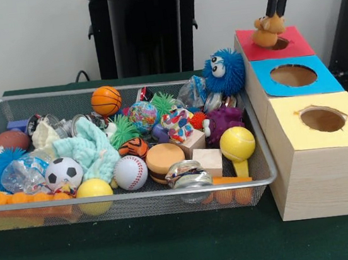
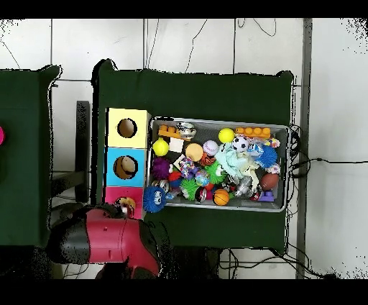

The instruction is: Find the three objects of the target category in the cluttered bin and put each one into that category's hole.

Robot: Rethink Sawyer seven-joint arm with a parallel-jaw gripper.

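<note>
My gripper (image 1: 280, 10) hangs at the top right of the front view, its black fingers close together on the head of the tan-orange bear (image 1: 268, 31). The bear is right over the near-left rim of the red-topped hole (image 1: 282, 44) on the far wooden box. The orange tiger with black stripes (image 1: 134, 148) lies in the middle of the silver wire bin (image 1: 138, 197), half under green spiky toys. No third plush animal shows. In the overhead view the red arm (image 2: 108, 237) covers the gripper, and the bear (image 2: 128, 204) shows on the red top (image 2: 115, 194).
The blue-topped hole (image 1: 293, 75) and the yellow-topped hole (image 1: 322, 119) stand nearer the camera. The blue spiky googly-eyed ball (image 1: 223, 71) sits at the bin's far right corner, with the purple plush (image 1: 224, 122) below it. Balls, blocks and a toy burger (image 1: 164, 160) fill the bin.
</note>
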